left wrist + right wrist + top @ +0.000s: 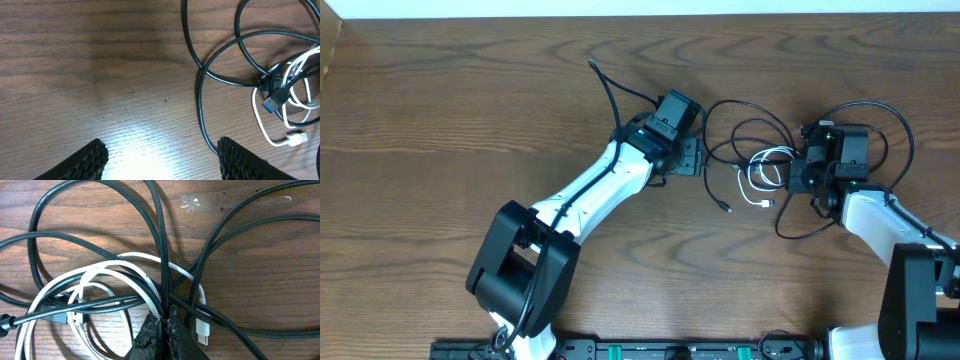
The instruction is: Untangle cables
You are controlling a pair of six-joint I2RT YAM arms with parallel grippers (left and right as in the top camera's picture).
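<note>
Two arms meet over a wooden table. The left arm reaches in from the lower left, and its own wire trails off toward the far edge. At its tip the left gripper stands open just left of the tangle. In its wrist view only the ends of its fingers show at the bottom edge, well apart, with bare wood between them and nothing held. The black cord runs down just beside the right-hand fingertip; contact there cannot be made out. Further right in that view a blue-tipped plug lies on the knot of loops and a white plug rests on the table below it, while the frame edge cuts off the far side of the loops. From overhead the white cord is a small coil inside wider black loops, and it is hard to tell the cord's outer turns from the right arm's own wiring. The right gripper sits on the tangle's right edge. Up close it is closed tight, tips pressed together where the black cord crosses the white cord. A black strand runs straight into the seam, but whether it is pinched is hidden by the tips. The white plug lies just right of them.
</note>
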